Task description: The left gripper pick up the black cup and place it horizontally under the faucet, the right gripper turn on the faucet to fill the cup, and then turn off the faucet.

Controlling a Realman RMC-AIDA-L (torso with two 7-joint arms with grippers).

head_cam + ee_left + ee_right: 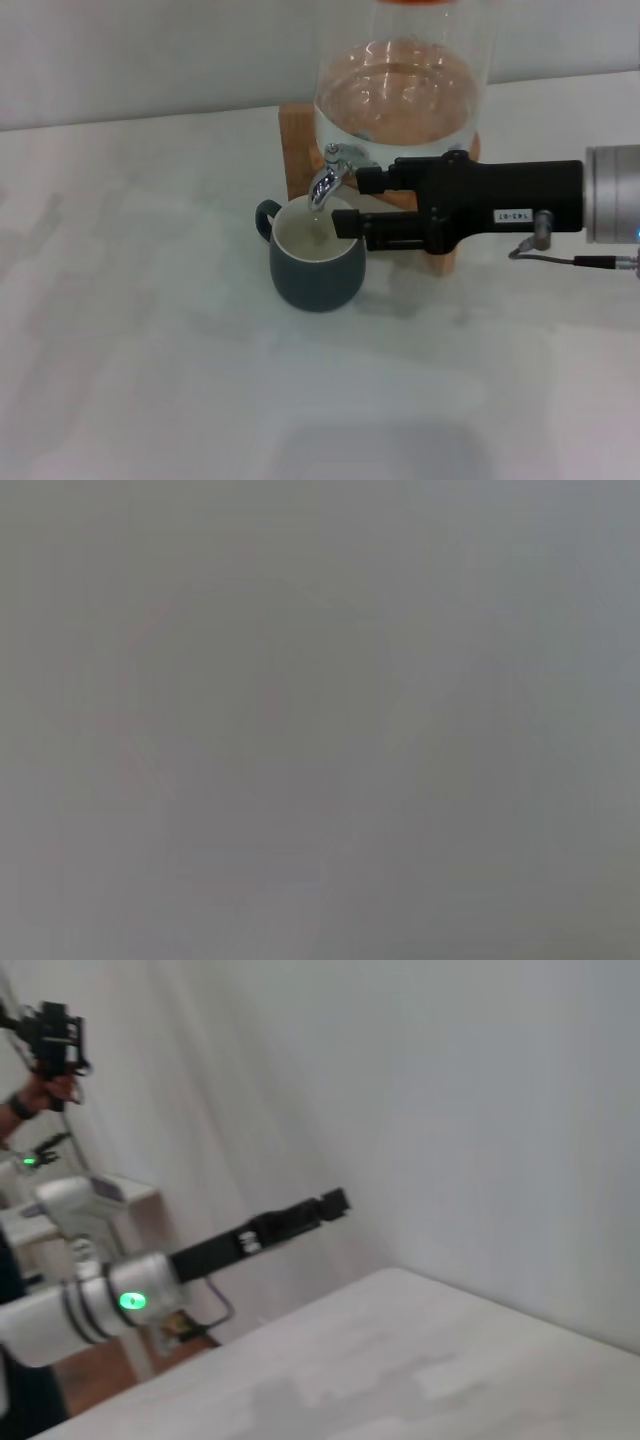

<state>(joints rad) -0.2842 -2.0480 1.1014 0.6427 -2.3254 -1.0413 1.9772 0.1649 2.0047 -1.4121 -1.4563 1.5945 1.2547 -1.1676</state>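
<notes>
We see black cup (318,262) upright on white surface (150,350), directly under faucet (333,172) spout. Right end effector (358,203) reaches in beside faucet, fingers spread, lower one above cup rim. Left end effector (335,1200) held off surface, well apart; we cannot tell its state.

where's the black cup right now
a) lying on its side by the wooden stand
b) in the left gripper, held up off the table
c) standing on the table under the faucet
c: the black cup stands upright on the table with its mouth right under the faucet spout, and no gripper holds it.
</notes>
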